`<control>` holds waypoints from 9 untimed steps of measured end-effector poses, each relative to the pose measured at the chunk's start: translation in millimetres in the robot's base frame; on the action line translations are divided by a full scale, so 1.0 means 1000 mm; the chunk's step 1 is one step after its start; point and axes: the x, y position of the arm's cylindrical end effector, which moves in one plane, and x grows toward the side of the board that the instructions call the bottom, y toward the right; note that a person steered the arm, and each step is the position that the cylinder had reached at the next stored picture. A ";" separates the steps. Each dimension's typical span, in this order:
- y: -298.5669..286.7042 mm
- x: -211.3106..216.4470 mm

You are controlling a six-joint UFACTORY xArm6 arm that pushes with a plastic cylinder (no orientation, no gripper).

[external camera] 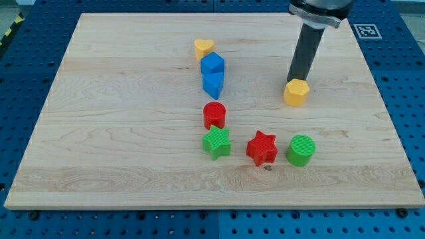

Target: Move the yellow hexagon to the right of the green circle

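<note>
The yellow hexagon (297, 92) lies on the wooden board at the view's right of centre. My tip (293, 80) touches its upper left edge, just behind it. The green circle (301, 150) stands nearer the view's bottom, almost straight below the hexagon and well apart from it.
A red star (261, 147) sits just left of the green circle, then a green star (216, 143). Above it stand a red circle (214, 115), two blue blocks (212, 84) (213, 64) and a yellow heart (204, 47). The board's right edge (392, 126) is well away.
</note>
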 end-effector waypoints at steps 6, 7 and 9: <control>-0.034 0.084; -0.016 0.084; -0.013 0.055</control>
